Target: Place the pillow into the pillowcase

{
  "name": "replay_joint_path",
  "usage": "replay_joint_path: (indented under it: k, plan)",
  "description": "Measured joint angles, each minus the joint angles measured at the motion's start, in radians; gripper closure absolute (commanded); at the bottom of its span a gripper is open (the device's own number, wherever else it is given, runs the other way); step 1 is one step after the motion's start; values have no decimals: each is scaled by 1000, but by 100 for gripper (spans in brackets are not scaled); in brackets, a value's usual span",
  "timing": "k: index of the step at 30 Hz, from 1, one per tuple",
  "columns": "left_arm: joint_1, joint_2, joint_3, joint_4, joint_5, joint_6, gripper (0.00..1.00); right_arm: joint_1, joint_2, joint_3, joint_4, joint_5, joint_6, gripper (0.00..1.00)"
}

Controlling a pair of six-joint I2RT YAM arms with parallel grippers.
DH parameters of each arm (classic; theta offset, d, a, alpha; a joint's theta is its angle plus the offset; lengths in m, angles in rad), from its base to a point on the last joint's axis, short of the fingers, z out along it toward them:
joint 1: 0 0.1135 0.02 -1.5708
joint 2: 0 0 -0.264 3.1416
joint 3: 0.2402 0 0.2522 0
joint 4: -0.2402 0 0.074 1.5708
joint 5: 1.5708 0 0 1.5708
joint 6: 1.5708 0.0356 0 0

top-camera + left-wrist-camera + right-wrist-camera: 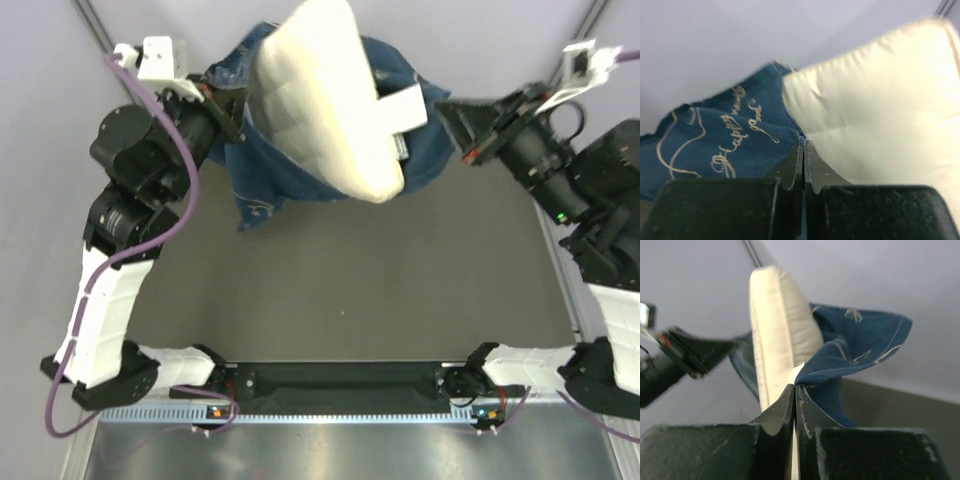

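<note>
The cream-white pillow (325,100) stands on end in the mouth of the dark blue pillowcase (270,175); most of the pillow sticks out, and a white tag (400,105) hangs on its right side. Both are held up off the table at the far side. My left gripper (233,125) is shut on the left edge of the case's opening; in the left wrist view its tips (803,143) pinch blue fabric (725,135) right beside the pillow (880,100). My right gripper (452,115) is shut on the right edge, its tips (796,387) nipping the hem (860,340) next to the pillow (777,335).
Below the hanging fabric lies the grey table surface (380,270). A black bar (340,378) joins the arm bases at the near edge. Pale walls close in the back and sides, and dark rails (90,25) run along them.
</note>
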Motion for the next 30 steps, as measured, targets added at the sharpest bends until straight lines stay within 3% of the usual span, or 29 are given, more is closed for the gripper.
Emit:
replay_joint_path:
  k: [4, 8, 14, 18, 20, 26, 30]
  plan:
    - [6, -115, -237, 130, -24, -16, 100, 0, 101, 269, -23, 0, -18, 100]
    - [5, -83, -292, 138, -28, -20, 100, 0, 37, 335, 18, 2, -22, 100]
    - [-6, 79, -105, 5, 13, -18, 100, 0, -98, 186, 71, 58, -35, 100]
    - [-18, 140, 92, -61, 42, -12, 100, 0, -75, 120, 77, 80, -35, 100]
    - [-11, 114, 105, -31, 32, -11, 100, 0, -42, 122, 55, 79, -35, 100]
    - [5, -101, -204, 125, -20, -16, 100, 0, 101, 303, -20, 52, -36, 100]
    - [6, -98, -233, 132, -64, -6, 100, 0, 100, 339, -16, 42, -35, 100]
